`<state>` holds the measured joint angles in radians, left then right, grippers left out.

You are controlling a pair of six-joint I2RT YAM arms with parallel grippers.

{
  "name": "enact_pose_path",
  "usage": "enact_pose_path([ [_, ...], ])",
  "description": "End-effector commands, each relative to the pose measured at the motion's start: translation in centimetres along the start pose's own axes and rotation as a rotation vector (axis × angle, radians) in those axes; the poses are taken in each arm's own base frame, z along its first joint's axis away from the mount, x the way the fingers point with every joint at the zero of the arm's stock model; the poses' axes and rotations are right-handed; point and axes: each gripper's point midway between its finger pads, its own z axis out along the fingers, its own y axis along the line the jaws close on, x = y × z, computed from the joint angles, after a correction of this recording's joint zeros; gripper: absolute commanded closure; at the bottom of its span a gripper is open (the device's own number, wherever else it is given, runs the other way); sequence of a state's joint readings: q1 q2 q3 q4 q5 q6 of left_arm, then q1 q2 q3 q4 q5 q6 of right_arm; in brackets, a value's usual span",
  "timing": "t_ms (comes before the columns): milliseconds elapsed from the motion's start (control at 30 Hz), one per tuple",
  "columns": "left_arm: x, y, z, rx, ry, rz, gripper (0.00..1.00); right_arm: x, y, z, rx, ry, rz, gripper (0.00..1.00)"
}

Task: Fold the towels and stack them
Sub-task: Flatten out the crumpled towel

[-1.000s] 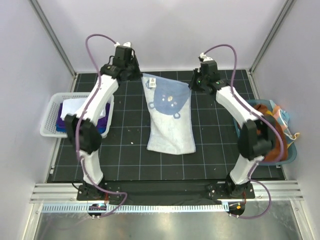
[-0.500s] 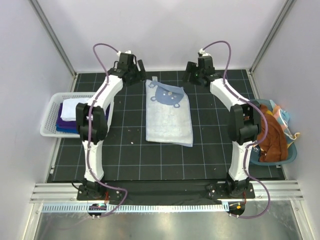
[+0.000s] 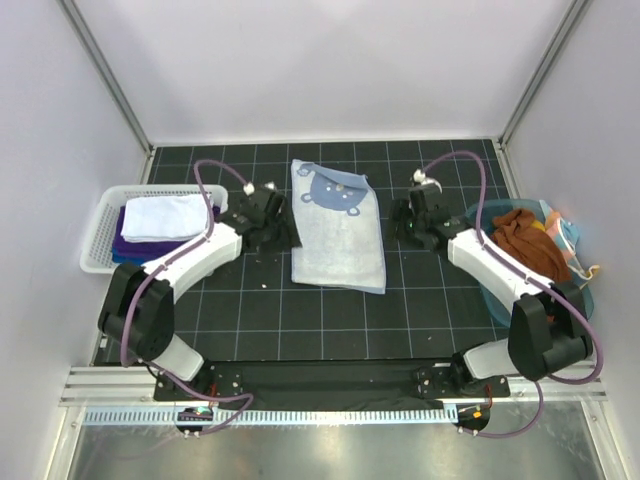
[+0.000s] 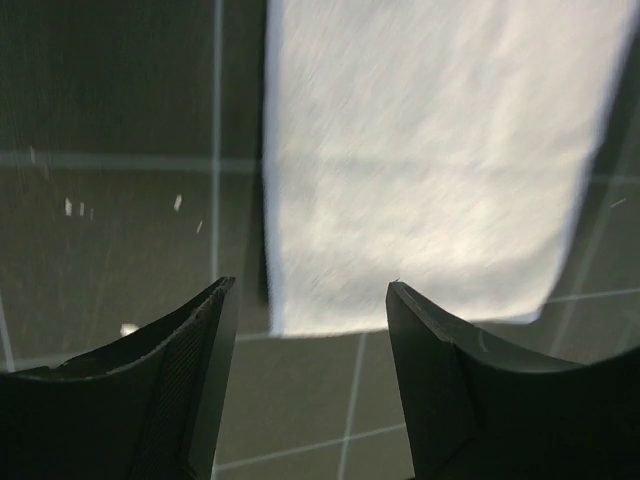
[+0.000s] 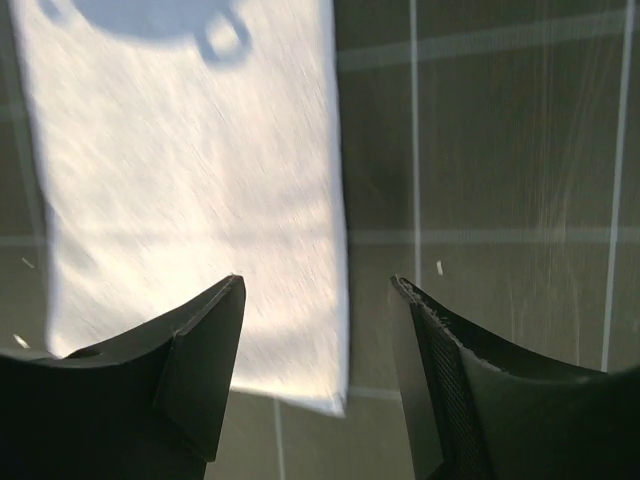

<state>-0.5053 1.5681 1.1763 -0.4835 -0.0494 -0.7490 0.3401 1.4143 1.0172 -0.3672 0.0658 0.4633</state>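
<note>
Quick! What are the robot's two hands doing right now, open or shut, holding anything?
Left gripper: open, holding nothing, at the bear towel's left edge.
Right gripper: open, holding nothing, at the same towel's right edge.

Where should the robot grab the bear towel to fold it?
Probably by the two near corners, one per claw. The bear towel lies flat and long, with the bear face at the far end, so each corner is best pinched from its own side: the left claw from the left, the right claw from the right. Both claws are open beside its edges.
</note>
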Motion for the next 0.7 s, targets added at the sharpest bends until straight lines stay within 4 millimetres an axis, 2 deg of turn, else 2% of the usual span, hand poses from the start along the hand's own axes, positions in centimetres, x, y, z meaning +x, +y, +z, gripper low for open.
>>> enact_pose_path([
  [0, 3.1, 1.1, -0.5, 0.006, 0.026, -0.044, 0.36, 4.8, -1.1, -0.7, 0.011, 0.073, 0.007, 0.36],
  [33, 5.4, 2.1, -0.1, 0.001, 0.072, -0.039, 0.36, 5.6, -0.9, -0.8, 0.0, 0.083, 0.01, 0.36],
  [67, 5.5, 1.8, -0.4, 0.03, 0.063, -0.041, 0.36, 7.0, -1.5, -1.0, 0.005, 0.101, 0.013, 0.38],
  [133, 7.3, 2.4, -0.5, 0.029, 0.088, -0.025, 0.36, 8.0, -1.6, -1.3, -0.001, 0.108, 0.021, 0.4],
  [200, 7.4, 2.3, -0.8, 0.045, 0.074, -0.029, 0.35, 9.1, -1.7, -1.5, -0.003, 0.118, 0.021, 0.41],
  [233, 8.3, 2.2, -0.9, 0.071, 0.105, -0.028, 0.35, 9.4, -1.7, -1.6, 0.0, 0.118, 0.024, 0.43],
  [367, 9.1, 2.5, -0.8, 0.064, 0.118, -0.03, 0.38, 11.1, -1.6, -1.7, 0.012, 0.146, 0.008, 0.46],
  [500, 9.4, 2.6, -0.4, 0.054, 0.13, -0.033, 0.41, 12.8, -0.7, -1.8, -0.001, 0.166, -0.006, 0.47],
  [667, 9.4, 2.7, 0.0, 0.046, 0.137, -0.029, 0.42, 14.2, -1.3, -1.6, 0.044, 0.187, -0.015, 0.48],
])
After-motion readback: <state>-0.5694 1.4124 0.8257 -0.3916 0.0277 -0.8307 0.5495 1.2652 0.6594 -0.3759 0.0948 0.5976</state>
